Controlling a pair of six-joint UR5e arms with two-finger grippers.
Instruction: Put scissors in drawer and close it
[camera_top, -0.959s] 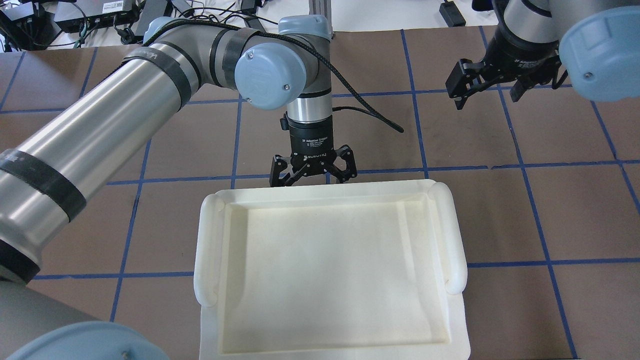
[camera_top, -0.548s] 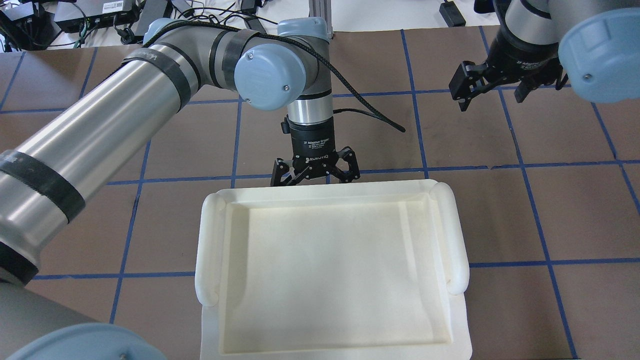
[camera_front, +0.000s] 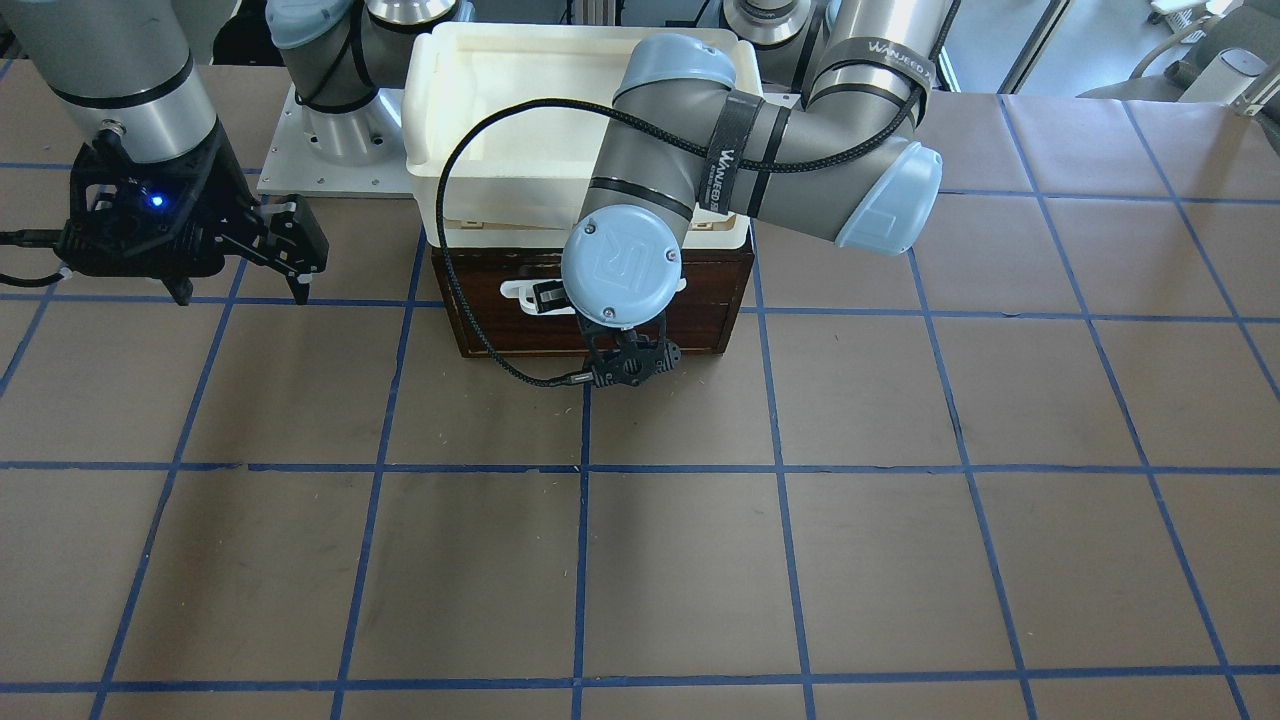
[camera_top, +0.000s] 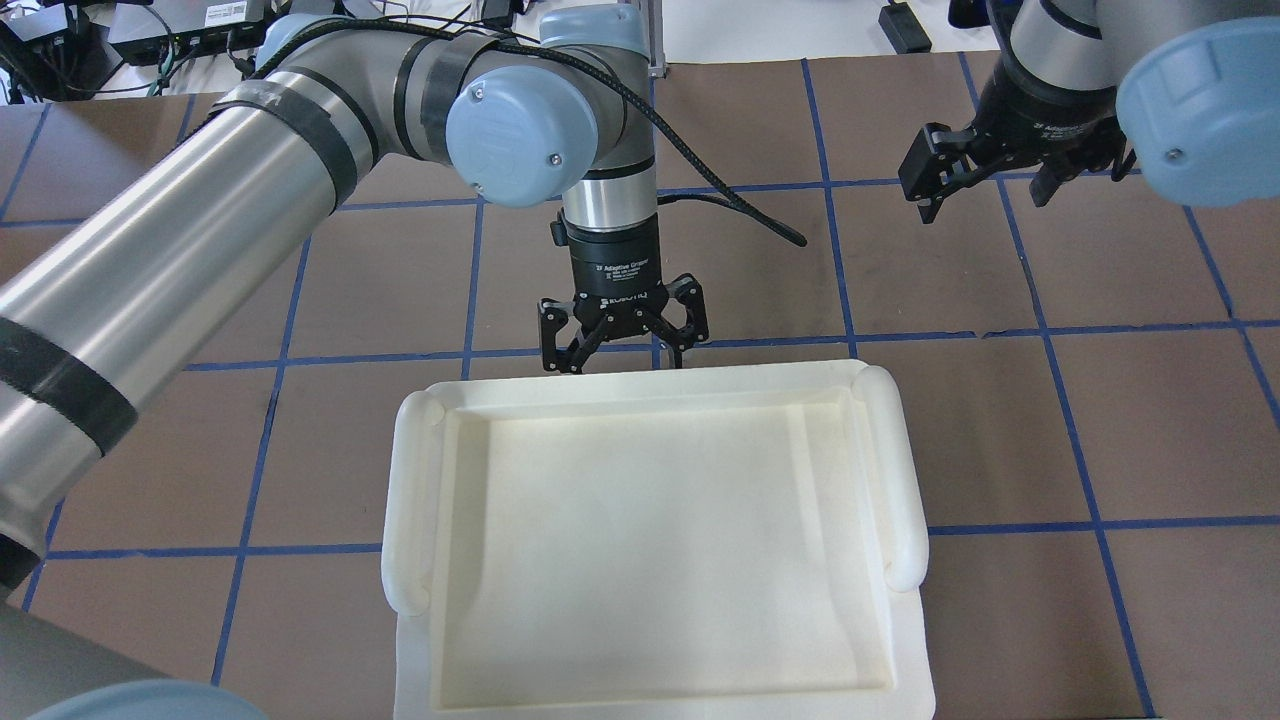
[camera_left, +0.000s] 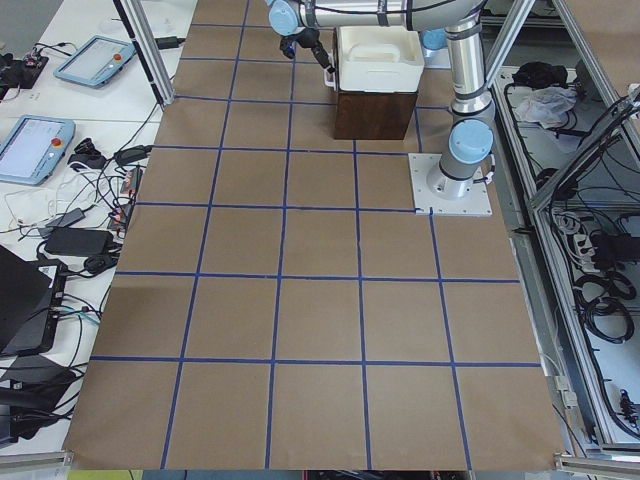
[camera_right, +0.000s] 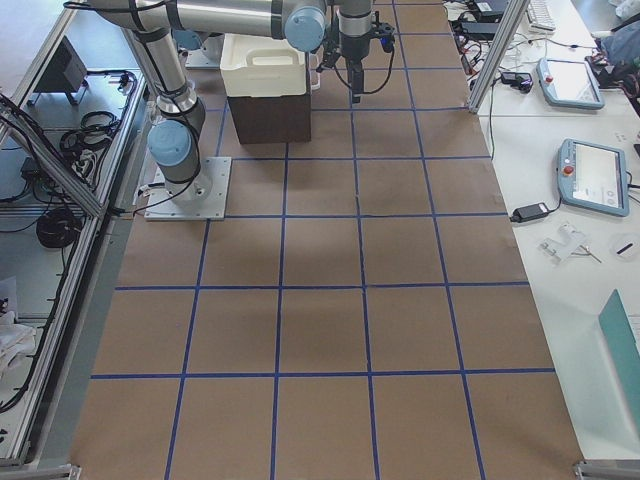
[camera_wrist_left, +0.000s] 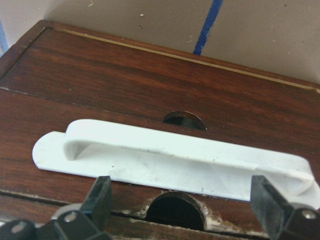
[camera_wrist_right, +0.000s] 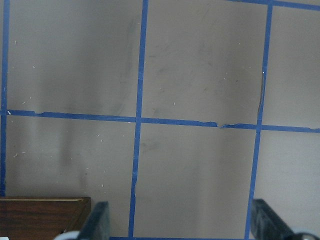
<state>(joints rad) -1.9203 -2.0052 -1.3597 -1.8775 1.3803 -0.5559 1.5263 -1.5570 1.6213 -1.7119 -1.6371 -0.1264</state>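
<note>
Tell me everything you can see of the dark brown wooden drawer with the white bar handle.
The dark brown wooden drawer looks shut, its front flush in the dark brown case. A white bar handle runs across it, between two half-round cutouts. The open left gripper faces the handle, seemingly not touching. A white plastic tray rests on the case.

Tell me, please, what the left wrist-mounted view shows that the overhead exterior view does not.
Only the left wrist view shows the drawer's dark wooden front and its white bar handle. Only the overhead view shows the white tray, which hides the drawer beneath it, and the right gripper, open, off to the side. Both show the left gripper, open. The scissors appear in neither.
</note>
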